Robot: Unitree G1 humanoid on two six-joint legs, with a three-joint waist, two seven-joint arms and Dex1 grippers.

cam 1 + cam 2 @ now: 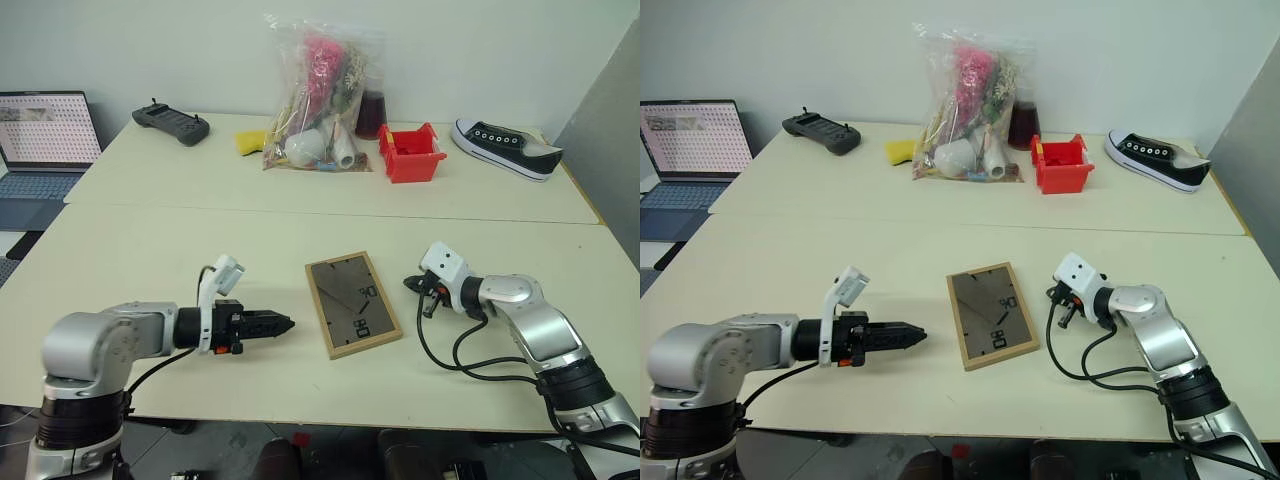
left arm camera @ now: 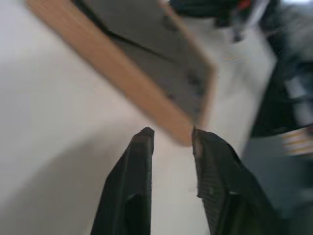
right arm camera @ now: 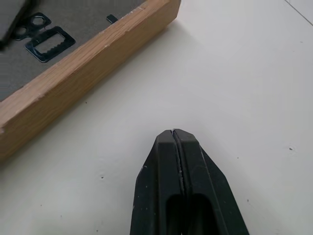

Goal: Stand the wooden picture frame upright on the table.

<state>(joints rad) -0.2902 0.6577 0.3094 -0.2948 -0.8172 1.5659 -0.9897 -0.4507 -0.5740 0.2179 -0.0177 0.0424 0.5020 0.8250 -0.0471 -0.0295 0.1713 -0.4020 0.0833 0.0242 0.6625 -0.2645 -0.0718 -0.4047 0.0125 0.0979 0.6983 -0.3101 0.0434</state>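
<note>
The wooden picture frame (image 1: 352,303) is lying flat, back side up, on the near section of the bench (image 1: 150,250), between the two arms and touching neither. Its dark backing and metal hanger fittings are facing upward. The left claw (image 1: 285,323) is hovering just beside the frame's left edge, pointing toward it, with its fingers (image 2: 142,161) standing slightly apart and gripping nothing. The right claw (image 1: 412,285) is sitting just off the frame's right edge, its fingers (image 3: 176,147) pressed together and empty. A red bin (image 1: 410,152), a plastic bag (image 1: 315,100), and a black sneaker (image 1: 505,148) are resting on the far section.
</note>
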